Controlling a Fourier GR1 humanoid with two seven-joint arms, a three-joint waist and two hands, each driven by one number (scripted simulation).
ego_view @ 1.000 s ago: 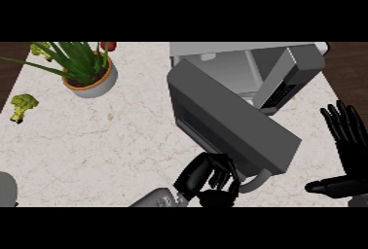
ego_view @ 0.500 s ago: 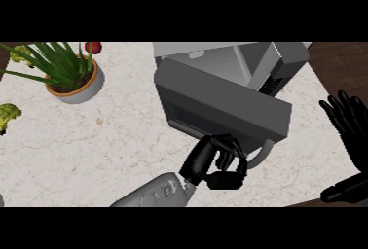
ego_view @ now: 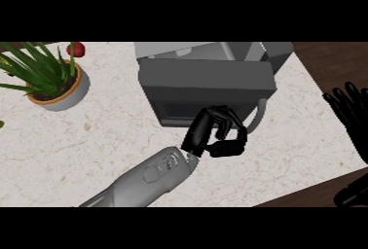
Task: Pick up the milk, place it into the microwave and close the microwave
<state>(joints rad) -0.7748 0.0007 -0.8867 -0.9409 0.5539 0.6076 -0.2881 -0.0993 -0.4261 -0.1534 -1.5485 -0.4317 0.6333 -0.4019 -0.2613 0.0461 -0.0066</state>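
Left hand [ego_view: 215, 135] fingers curled, holding nothing; microwave door [ego_view: 208, 82] directly ahead, touching, long axis crosswise; right hand [ego_view: 350, 113] open, well apart rightward.

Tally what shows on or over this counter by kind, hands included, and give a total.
Microwave: 1
Potted plant: 1
Small red item: 1
Hands: 2, left hand and right hand
Broccoli: 1, partly showing
Total: 6

Grey microwave [ego_view: 208, 50] at counter's [ego_view: 86, 146] far side, dark-windowed door [ego_view: 208, 87] nearly shut
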